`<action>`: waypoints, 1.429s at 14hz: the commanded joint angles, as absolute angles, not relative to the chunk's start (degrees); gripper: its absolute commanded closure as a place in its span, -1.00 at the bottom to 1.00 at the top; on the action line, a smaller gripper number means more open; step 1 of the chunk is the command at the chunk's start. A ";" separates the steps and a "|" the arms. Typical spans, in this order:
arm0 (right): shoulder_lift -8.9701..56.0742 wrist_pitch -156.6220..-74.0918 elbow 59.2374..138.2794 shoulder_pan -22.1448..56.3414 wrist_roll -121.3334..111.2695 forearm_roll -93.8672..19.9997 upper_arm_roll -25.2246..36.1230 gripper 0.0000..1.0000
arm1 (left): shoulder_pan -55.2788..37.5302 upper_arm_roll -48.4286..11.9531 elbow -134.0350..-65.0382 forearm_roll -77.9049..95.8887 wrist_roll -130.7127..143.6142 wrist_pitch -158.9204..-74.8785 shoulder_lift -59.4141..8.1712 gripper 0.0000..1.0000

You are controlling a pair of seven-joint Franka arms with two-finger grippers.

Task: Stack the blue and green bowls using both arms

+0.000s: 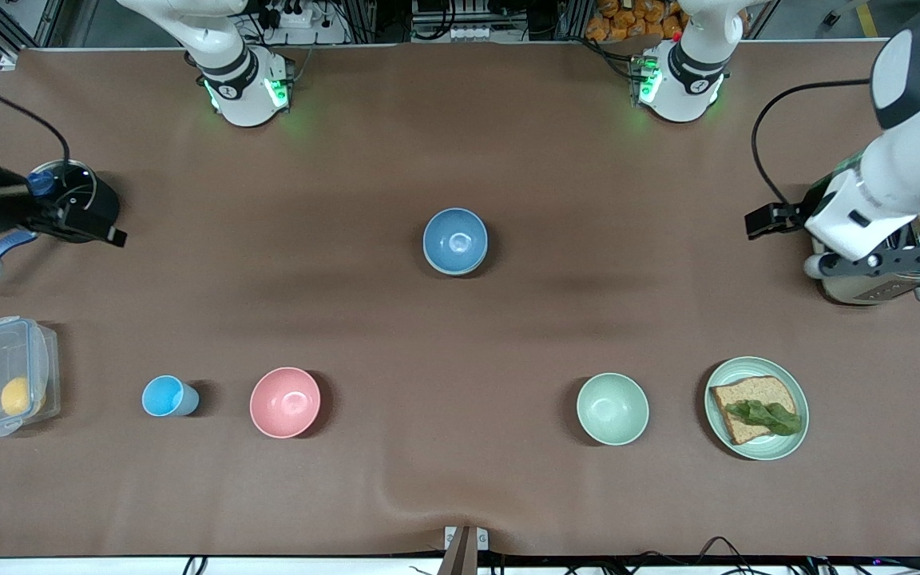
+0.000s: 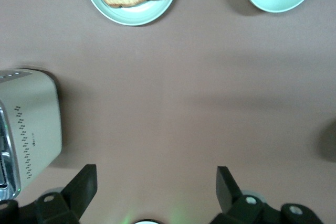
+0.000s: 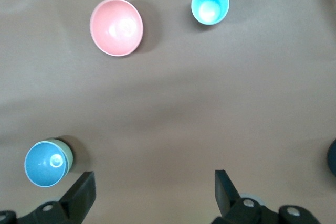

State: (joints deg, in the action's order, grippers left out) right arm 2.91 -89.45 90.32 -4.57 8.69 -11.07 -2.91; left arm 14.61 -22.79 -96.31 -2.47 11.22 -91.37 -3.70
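Note:
The blue bowl [image 1: 455, 238] sits nested inside the sage-green bowl [image 1: 454, 272] at mid-table; only a strip of the green rim shows under it. The pair also shows in the right wrist view, the blue bowl [image 3: 46, 164] in the green bowl [image 3: 66, 152]. My left gripper [image 1: 775, 219] hangs open and empty in the air beside the toaster [image 1: 891, 271], its jaws wide apart in the left wrist view [image 2: 156, 177]. My right gripper [image 1: 85, 220] hangs open and empty over the right arm's end of the table, jaws wide apart [image 3: 153, 179].
A mint-green bowl [image 1: 612, 408] and a green plate [image 1: 794, 435] with bread and lettuce stand near the front camera. A pink bowl [image 1: 285, 402], a light-blue cup [image 1: 164, 396] and a clear lidded box [image 1: 5, 375] stand toward the right arm's end.

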 commanded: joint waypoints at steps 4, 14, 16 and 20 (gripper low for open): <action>-2.80 -97.91 99.66 -4.04 8.44 -9.14 -5.27 -1.00 | 1.52 -8.90 -95.80 -0.27 9.15 -89.66 3.07 -1.00; -1.76 -97.82 97.29 -3.96 8.17 -3.96 -7.56 -1.00 | 1.41 -7.82 -84.99 1.94 3.96 -80.86 -0.97 -1.00; -1.67 -97.73 97.29 -3.95 8.26 -3.96 -7.47 -1.00 | -2.17 -7.21 -84.99 0.01 4.04 -80.86 -0.71 -1.00; -1.23 -97.91 97.29 -3.43 8.70 -3.96 -7.56 -1.00 | -8.18 -0.61 -85.60 -2.46 3.78 -80.86 0.44 -1.00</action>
State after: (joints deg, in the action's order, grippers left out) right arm -0.93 -97.57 96.98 -3.82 8.26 -5.11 -7.50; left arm -7.78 -1.93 -86.29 -1.34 4.94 -82.18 -0.16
